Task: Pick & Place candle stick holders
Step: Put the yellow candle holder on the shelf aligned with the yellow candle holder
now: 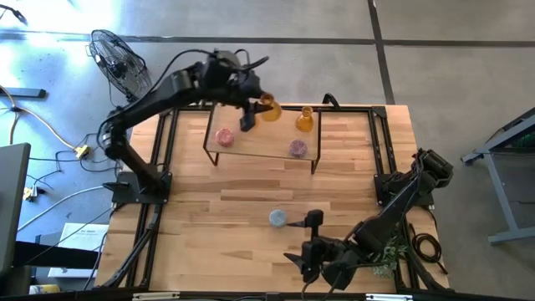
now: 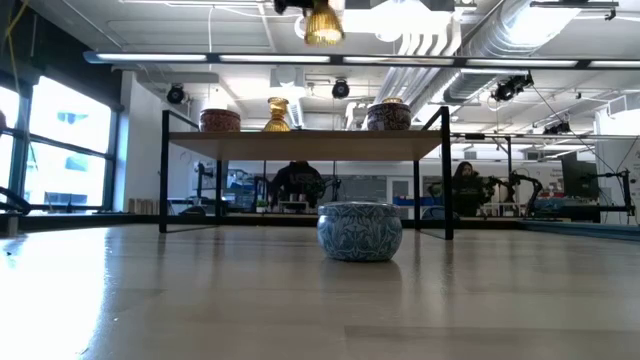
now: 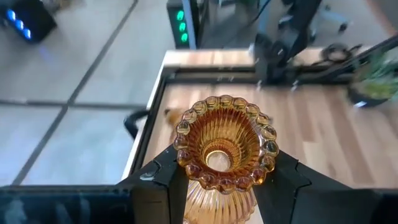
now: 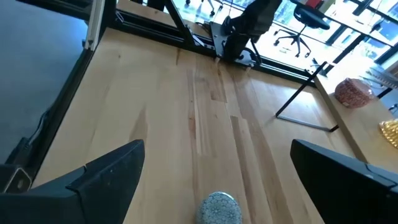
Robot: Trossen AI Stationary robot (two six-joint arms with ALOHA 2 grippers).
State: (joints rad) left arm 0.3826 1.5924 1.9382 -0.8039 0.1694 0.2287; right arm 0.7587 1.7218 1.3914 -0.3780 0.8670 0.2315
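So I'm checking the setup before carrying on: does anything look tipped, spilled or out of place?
Nothing stands out. The pink holder, amber holder and mauve holder sit upright on the shelf. The blue holder stands upright on the table. The left pincer holds another amber holder upright.

Left wrist view. Left pincer (image 3: 221,186) closed on an amber ribbed glass candle stick holder (image 3: 224,146); the dark fingers (image 3: 165,177) press its neck from both sides, just under the flared mouth. Mouth faces the camera: scalloped, beaded rim, hollow centre visible. Below and beyond, the light wooden counter (image 3: 323,134) with a black frame rail (image 3: 146,134) along its edge. Grey floor past the edge. Farther off: a dark arm base (image 3: 280,43) on the counter, blurred green foliage (image 3: 376,81), and a unit with green lights (image 3: 180,22).
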